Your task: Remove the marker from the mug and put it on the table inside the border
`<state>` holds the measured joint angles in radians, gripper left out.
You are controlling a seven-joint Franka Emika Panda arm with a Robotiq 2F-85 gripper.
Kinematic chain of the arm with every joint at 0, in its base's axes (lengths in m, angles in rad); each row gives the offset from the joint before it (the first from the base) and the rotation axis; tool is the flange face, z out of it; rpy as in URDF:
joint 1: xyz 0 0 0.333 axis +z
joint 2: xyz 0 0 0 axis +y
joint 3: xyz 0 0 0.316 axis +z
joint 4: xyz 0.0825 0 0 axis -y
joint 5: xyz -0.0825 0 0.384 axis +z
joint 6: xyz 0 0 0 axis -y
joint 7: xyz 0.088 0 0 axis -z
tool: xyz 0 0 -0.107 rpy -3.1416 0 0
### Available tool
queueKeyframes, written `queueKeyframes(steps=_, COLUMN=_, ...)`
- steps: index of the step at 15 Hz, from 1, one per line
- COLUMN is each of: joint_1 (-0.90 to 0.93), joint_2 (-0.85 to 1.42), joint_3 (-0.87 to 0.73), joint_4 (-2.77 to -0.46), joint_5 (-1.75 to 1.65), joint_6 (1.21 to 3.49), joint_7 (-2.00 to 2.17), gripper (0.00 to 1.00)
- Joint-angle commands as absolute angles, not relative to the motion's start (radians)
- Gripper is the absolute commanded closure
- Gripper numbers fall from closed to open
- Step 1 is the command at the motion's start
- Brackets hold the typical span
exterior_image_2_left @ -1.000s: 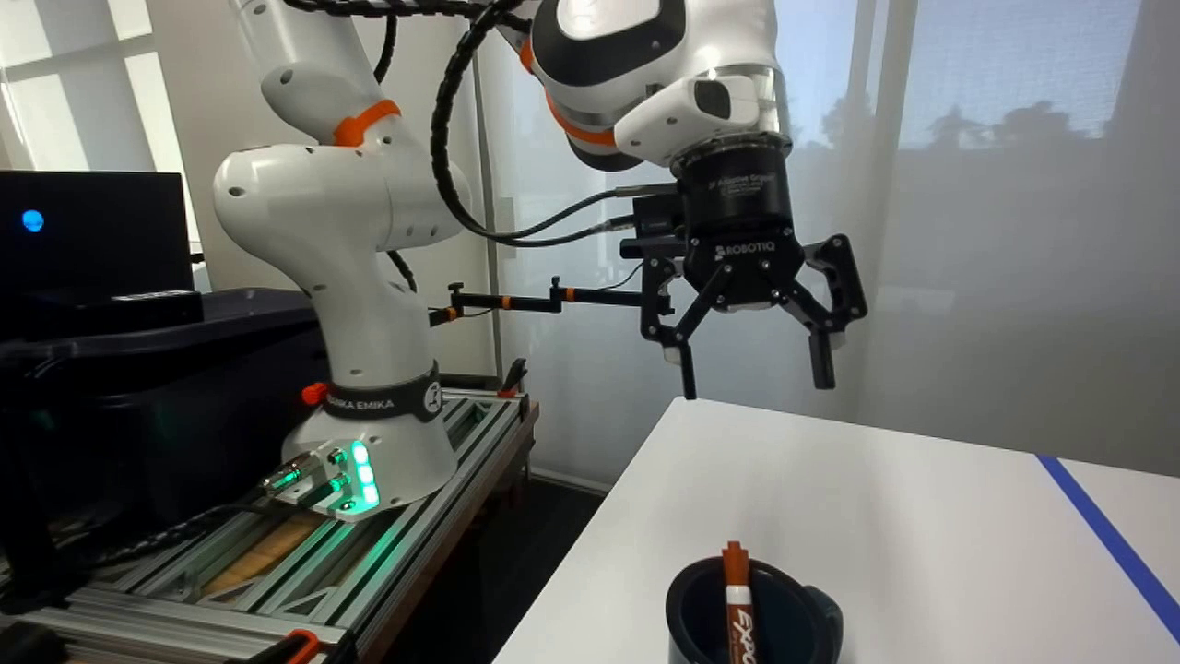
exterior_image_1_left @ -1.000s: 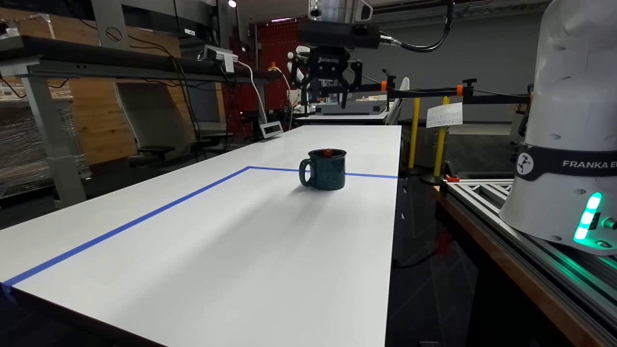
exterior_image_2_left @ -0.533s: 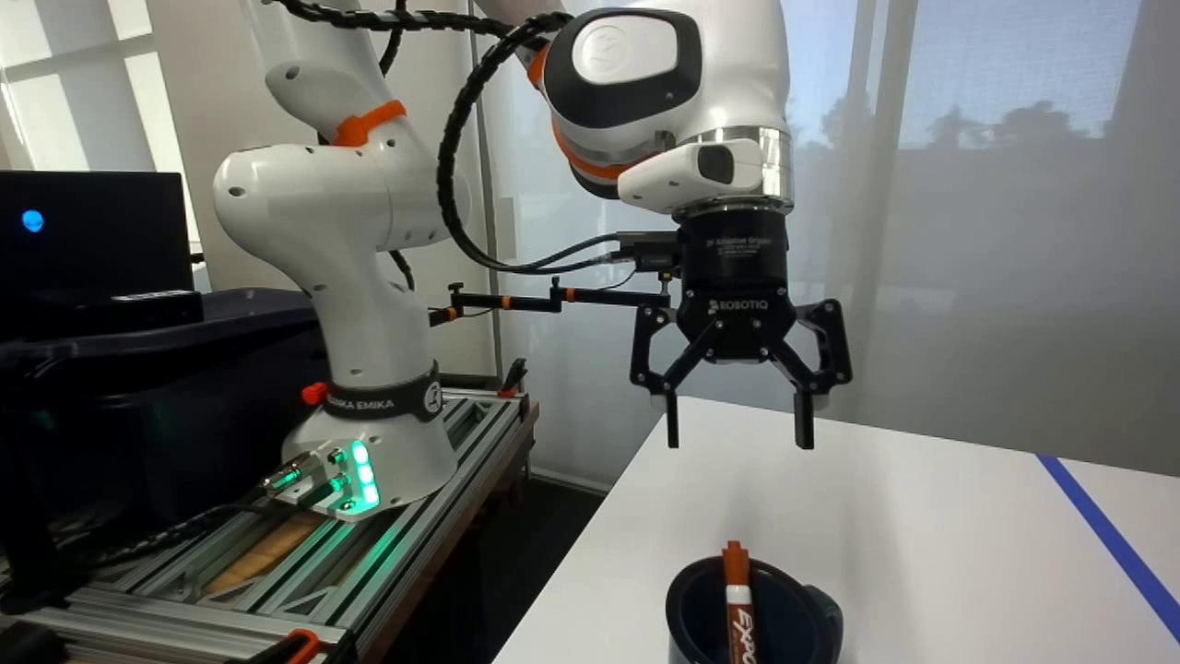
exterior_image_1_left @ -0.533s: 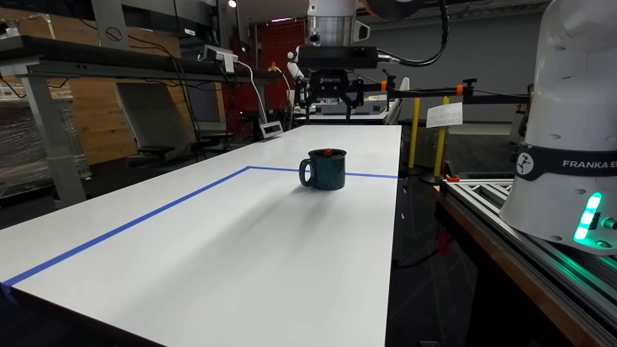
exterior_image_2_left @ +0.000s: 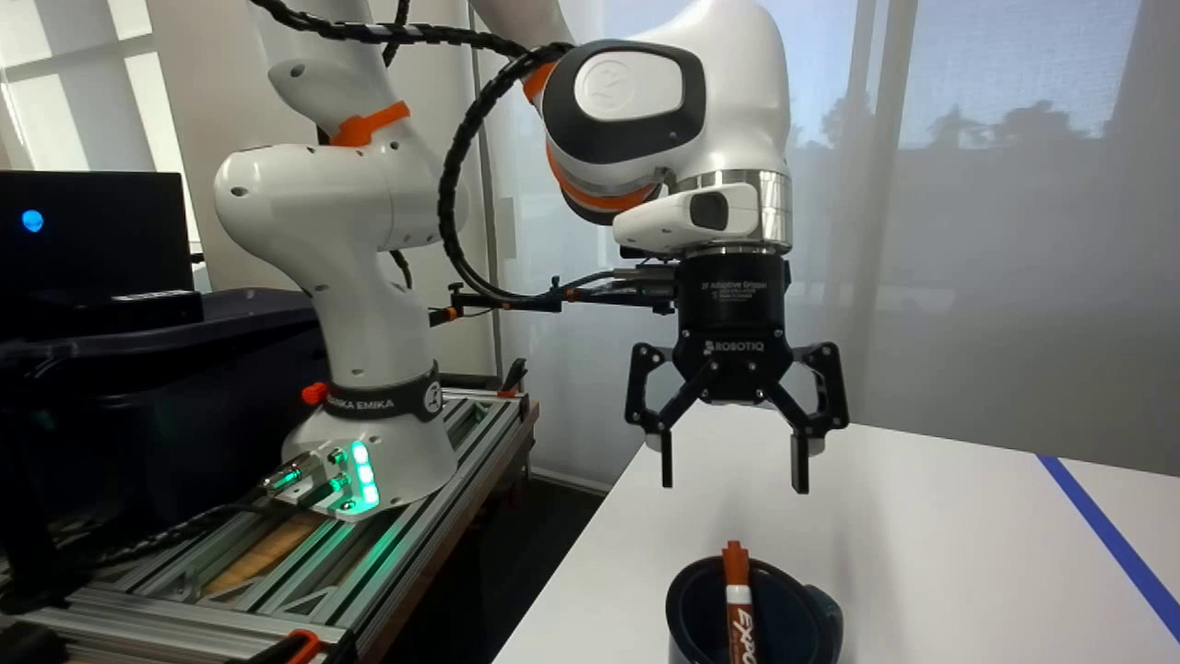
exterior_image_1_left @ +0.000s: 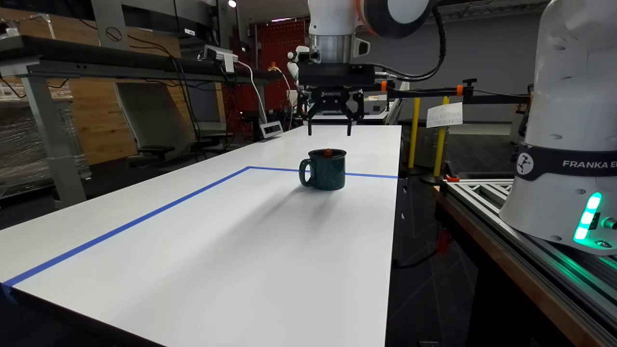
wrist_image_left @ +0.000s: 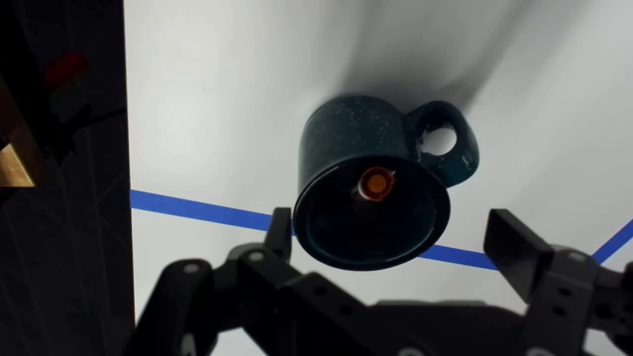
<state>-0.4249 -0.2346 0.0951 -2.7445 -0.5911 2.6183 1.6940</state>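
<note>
A dark green speckled mug [exterior_image_1_left: 330, 172] stands upright on the white table, close to the blue tape line. An Expo marker with an orange-brown cap [exterior_image_2_left: 736, 564] stands in the mug [exterior_image_2_left: 795, 613], leaning on its wall, cap end up. In the wrist view the marker's cap [wrist_image_left: 377, 184] shows end-on inside the mug [wrist_image_left: 346, 128]; its lower part is hidden. My gripper [exterior_image_2_left: 733, 487] is open and empty, pointing down above the mug, apart from it. In an exterior view the gripper [exterior_image_1_left: 329, 134] hangs above the mug's rim. In the wrist view the fingers [wrist_image_left: 281, 230] stand either side of the mouth.
The blue tape border [exterior_image_1_left: 144, 219] runs along the table [exterior_image_1_left: 270, 270] and turns a corner behind the mug. It also shows in the wrist view [wrist_image_left: 198, 210]. The mug's handle [wrist_image_left: 467, 148] sticks out on one side. The table's edge [exterior_image_1_left: 393, 260] lies on the robot base's side.
My gripper has come down toward the mug and turned to point more nearly straight down. It stays open. The mug and marker have not moved.
</note>
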Motion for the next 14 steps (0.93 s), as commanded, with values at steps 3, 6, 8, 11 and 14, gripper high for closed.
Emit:
queueKeyframes(steps=3, joint_1=-0.376, joint_2=-0.152, joint_3=0.023, joint_4=-2.713, joint_5=-0.633, joint_6=2.697, joint_7=1.724, gripper=0.12)
queueKeyframes(steps=6, joint_1=-0.359, joint_2=-0.127, joint_3=-0.001, joint_4=-2.7, joint_5=-0.636, joint_6=2.705, joint_7=1.732, gripper=0.17)
queueKeyframes(steps=8, joint_1=-0.348, joint_2=-0.115, joint_3=-0.017, joint_4=-2.693, joint_5=-0.636, joint_6=2.704, joint_7=1.736, gripper=0.22)
queueKeyframes(steps=11, joint_1=-0.332, joint_2=-0.1, joint_3=-0.039, joint_4=-2.686, joint_5=-0.635, joint_6=2.701, joint_7=1.738, gripper=0.32)
queueKeyframes(steps=14, joint_1=-0.317, joint_2=-0.089, joint_3=-0.053, joint_4=-2.682, joint_5=-0.636, joint_6=2.7, joint_7=1.746, gripper=0.39)
